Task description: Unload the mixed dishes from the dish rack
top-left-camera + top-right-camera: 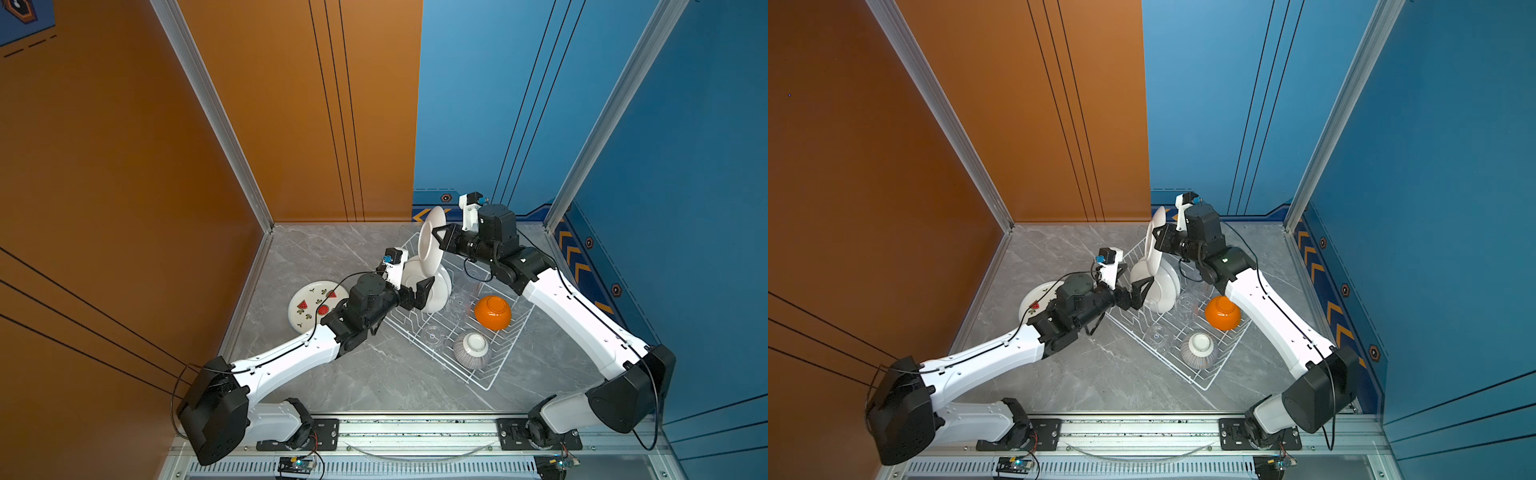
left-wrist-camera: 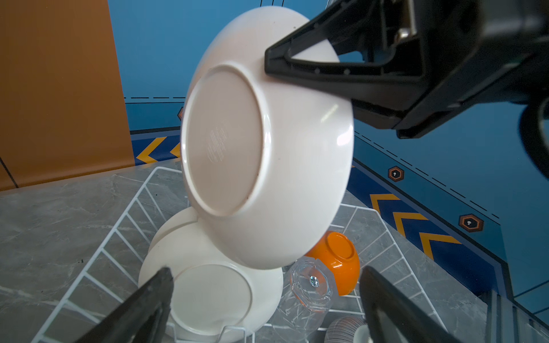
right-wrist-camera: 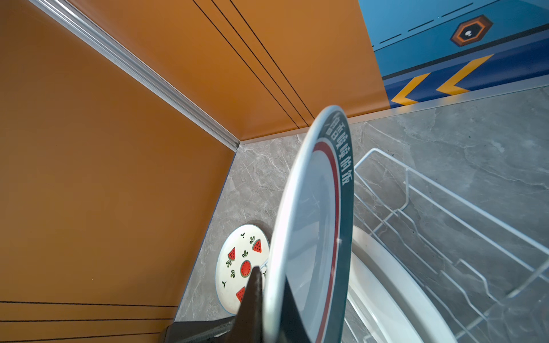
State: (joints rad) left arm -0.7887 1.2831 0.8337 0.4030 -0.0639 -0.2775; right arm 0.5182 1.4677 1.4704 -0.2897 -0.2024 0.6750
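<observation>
across the grey worktop [image 1: 365,382] the dish rack [image 1: 485,387] sits askew, its far end largely covered in both top views by arms and dishes. above that end the right gripper [image 1: 435,233] is clamped on the rim of the dark-ringed plate [image 1: 430,249], which it holds on edge clear of the wires. the top views and the left wrist view show only the plate's white back. the right wrist view catches the dark ring and its lettering almost edge-on, with the lower part cut off by the frame.

the left gripper [image 1: 417,293] stands wide open with nothing in it, its fingers [image 2: 148,303] in the air above the white dishes [image 1: 438,297] standing upright in the rack. two white backs show there, one behind the other, and their faces are hidden.

the watermelon plate [image 1: 309,305] lies face up on the worktop, left of the rack and partly hidden under the left arm [image 1: 291,357]. the orange bowl [image 1: 492,312] lies bottom up in the rack near its right side. the grey-striped bowl [image 1: 469,352] sits upside down, white foot up, at the near end.

clear glass is hard to make out. one tumbler [image 1: 432,334] shows beside the striped bowl. a second tumbler [image 1: 459,301] lies between the white dishes and the orange bowl.
</observation>
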